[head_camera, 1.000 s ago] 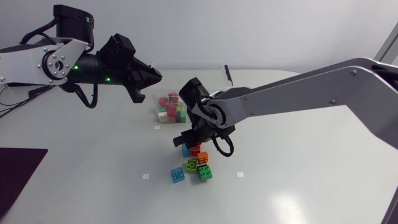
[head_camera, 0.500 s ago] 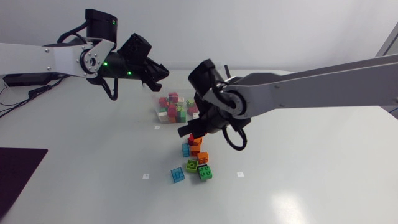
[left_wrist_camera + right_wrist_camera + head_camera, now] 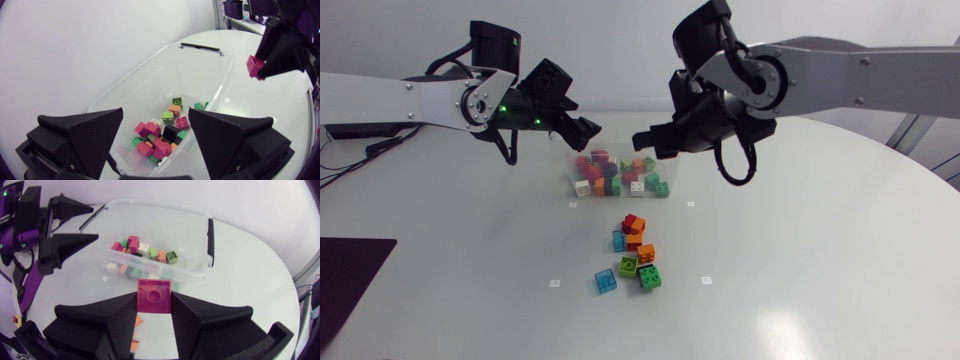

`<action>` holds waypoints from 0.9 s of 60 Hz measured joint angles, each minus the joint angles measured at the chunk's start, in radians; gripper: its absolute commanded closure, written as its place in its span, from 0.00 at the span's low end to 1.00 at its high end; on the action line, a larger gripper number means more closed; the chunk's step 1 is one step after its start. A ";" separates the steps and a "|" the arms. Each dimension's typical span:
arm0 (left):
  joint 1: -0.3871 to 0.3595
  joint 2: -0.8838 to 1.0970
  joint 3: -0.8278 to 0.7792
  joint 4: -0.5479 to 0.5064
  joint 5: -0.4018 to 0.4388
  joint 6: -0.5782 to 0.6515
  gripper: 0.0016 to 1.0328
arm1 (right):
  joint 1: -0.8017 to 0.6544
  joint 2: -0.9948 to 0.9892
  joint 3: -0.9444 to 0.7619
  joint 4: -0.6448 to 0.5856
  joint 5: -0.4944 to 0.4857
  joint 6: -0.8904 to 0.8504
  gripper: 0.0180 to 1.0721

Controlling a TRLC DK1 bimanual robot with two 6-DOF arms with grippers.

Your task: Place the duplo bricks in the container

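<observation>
Duplo bricks [image 3: 632, 255] are lying in a loose cluster at the lower centre of the head view, blue, green, orange and red ones, well apart from both arms and not yet collected. Beyond them, at the upper middle, the clear plastic container [image 3: 155, 201] is holding a heap of mixed bricks at one end. The right gripper [image 3: 658, 138] is hovering high by the container's right side, its fingers clamped on a magenta brick [image 3: 154, 295] from two sides. Whether it is fully over the opening is hard to tell. The left gripper [image 3: 582, 128] is hanging above the container's left end with its fingers apart and nothing between them. The step in hand looks like the drop-off. The next move probably calls for centring the magenta brick over the opening, lowering it a little, and parting the fingers so it is falling inside rather than bouncing off the rim.
</observation>
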 measured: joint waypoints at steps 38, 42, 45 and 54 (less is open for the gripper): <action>-0.142 -0.315 -0.418 -0.211 -0.010 0.193 0.05 | -0.048 0.168 0.254 0.012 -0.005 -0.019 0.65; -0.158 -0.315 -0.445 -0.210 -0.010 0.199 0.05 | -0.052 0.192 0.278 0.013 -0.005 -0.019 0.65; -0.172 -0.315 -0.465 -0.210 -0.010 0.210 0.05 | -0.056 0.211 0.297 0.013 -0.005 -0.019 0.65; -0.216 -0.315 -0.530 -0.217 -0.010 0.245 0.05 | -0.071 0.262 0.346 0.027 -0.010 -0.019 0.65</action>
